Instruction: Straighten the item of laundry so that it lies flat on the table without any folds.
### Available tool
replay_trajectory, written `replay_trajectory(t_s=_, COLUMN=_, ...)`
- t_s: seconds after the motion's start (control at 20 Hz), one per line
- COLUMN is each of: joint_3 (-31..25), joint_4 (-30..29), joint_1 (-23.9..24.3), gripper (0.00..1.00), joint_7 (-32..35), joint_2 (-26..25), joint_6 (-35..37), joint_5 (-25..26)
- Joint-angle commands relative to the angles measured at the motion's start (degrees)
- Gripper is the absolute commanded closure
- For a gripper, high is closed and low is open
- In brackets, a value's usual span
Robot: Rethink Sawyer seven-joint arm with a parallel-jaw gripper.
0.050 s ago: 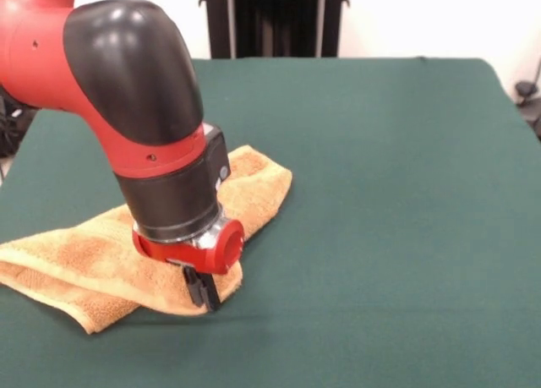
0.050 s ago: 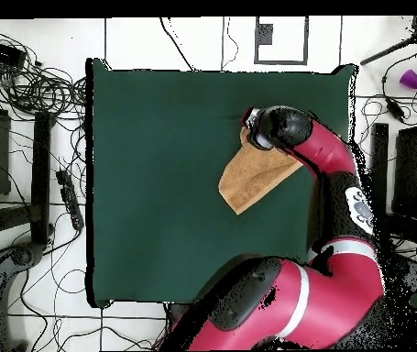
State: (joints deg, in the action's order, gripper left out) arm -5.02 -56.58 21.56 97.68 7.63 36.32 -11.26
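The item of laundry (image 1: 101,261), an orange-yellow terry towel, lies folded over itself in a long diagonal strip on the left half of the table (image 1: 406,194). My gripper (image 1: 203,288) is above the towel's near edge, hovering over the cloth where it bunches up. From above, the towel (image 2: 253,179) shows as a slanted quadrilateral near the right side of the table (image 2: 157,183). One of its ends is hidden under the arm's wrist (image 2: 271,126).
The arm reaches in over the towel and hides its middle part in the front view. Cables and equipment lie on the floor (image 2: 28,137) beside the table. A purple object (image 2: 411,79) sits off the table.
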Motion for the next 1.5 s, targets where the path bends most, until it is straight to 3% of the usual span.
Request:
replay_trajectory(t_s=0.05, joint_3=-2.54, joint_4=7.48, joint_1=-8.88, gripper=1.00, joint_7=20.83, joint_2=-19.40, joint_6=-11.57, joint_5=-6.70)
replay_trajectory(t_s=0.5, joint_3=-0.65, joint_4=7.53, joint_1=-12.20, gripper=1.00, joint_7=25.93, joint_2=-20.36, joint_6=-18.40, joint_5=-14.07)
replay_trajectory(t_s=1.05, joint_3=-8.20, joint_4=0.34, joint_1=-7.94, gripper=1.00, joint_7=19.89, joint_2=-16.84, joint_6=-22.89, joint_5=-13.62)
replay_trajectory(t_s=1.5, joint_3=-13.03, joint_4=-3.76, joint_1=-4.25, gripper=1.00, joint_7=19.31, joint_2=-12.49, joint_6=-20.02, joint_5=-14.85)
